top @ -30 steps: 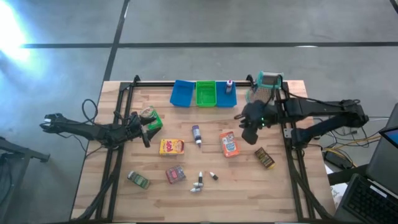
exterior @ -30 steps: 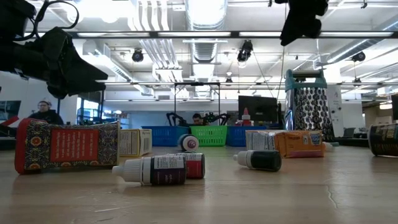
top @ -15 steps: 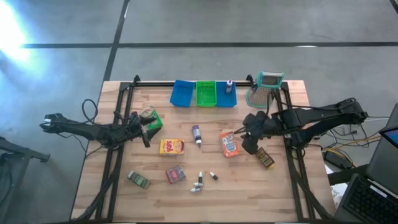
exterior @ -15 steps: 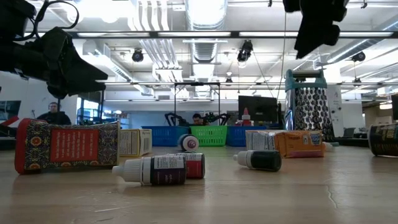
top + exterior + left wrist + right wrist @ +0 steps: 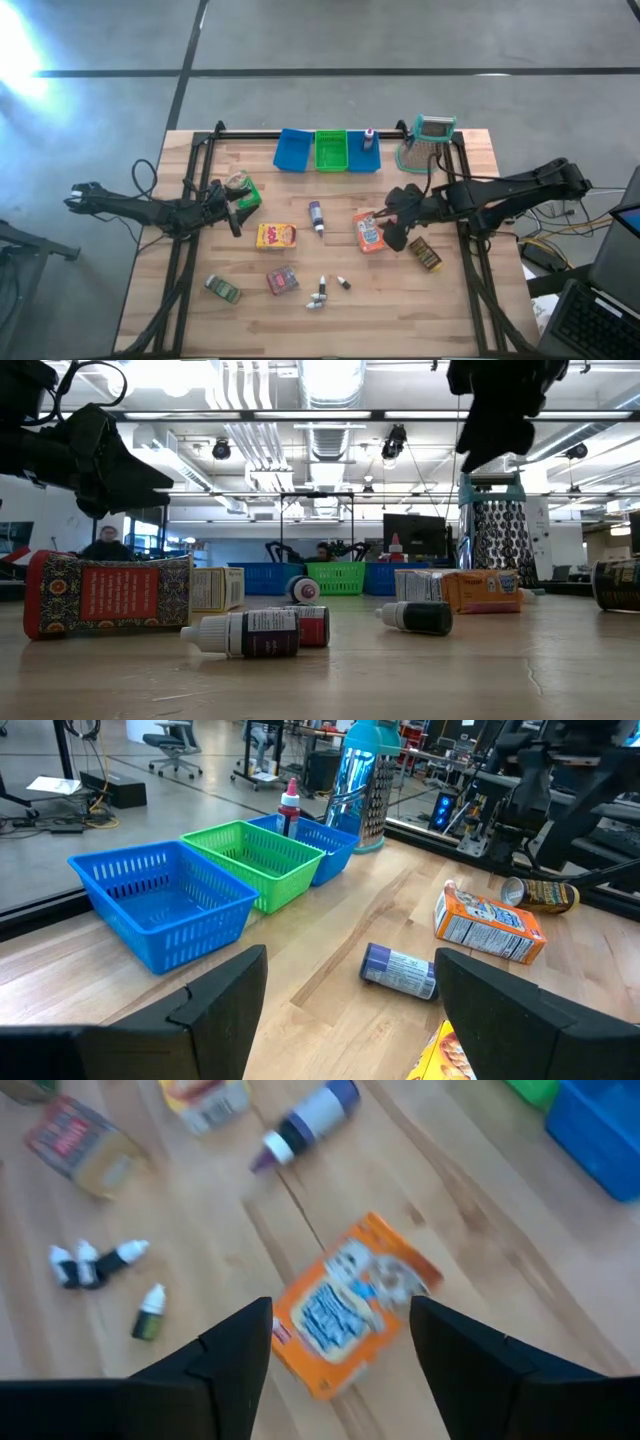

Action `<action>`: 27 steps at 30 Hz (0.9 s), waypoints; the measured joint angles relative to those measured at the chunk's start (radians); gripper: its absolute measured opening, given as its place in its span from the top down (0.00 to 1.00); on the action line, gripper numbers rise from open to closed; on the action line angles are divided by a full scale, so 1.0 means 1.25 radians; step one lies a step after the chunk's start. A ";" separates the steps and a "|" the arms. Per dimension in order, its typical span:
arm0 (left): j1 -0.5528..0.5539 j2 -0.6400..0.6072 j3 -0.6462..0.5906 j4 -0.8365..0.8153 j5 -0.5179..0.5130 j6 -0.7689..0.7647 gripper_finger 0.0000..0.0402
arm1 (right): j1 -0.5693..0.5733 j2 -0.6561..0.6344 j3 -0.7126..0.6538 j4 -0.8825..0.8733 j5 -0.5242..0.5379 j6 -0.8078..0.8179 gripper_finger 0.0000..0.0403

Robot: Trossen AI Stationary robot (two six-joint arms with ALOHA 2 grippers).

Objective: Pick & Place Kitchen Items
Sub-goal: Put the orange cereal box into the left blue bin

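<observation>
My right gripper hangs open above the table, over the orange box, which lies flat on the wood. Its fingers stand apart, clear of the box. My left gripper waits open at the table's left, beside a green packet. Lying on the table are a purple bottle, a yellow-red box, a brown can, a pink-red packet, another green packet and small bottles.
Two blue bins and a green bin stand in a row at the far edge; the right blue one holds a bottle. A metal grater stands at the far right. A dark frame edges the table.
My right gripper has come down and moved toward the table's near edge, from just right of the orange box to above it. Nothing on the table has moved.
</observation>
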 joint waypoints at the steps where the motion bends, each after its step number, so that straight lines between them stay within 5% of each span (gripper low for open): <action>1: 0.000 0.000 0.000 0.000 0.000 0.000 0.27 | 0.000 0.000 0.000 0.012 0.003 -0.009 0.41; 12: 0.000 0.000 0.000 0.000 0.000 0.000 0.27 | 0.079 0.010 0.010 0.190 0.062 -0.067 0.45; 27: 0.000 0.000 0.000 0.000 0.000 0.000 0.27 | 0.190 0.022 0.012 0.228 0.132 0.032 0.22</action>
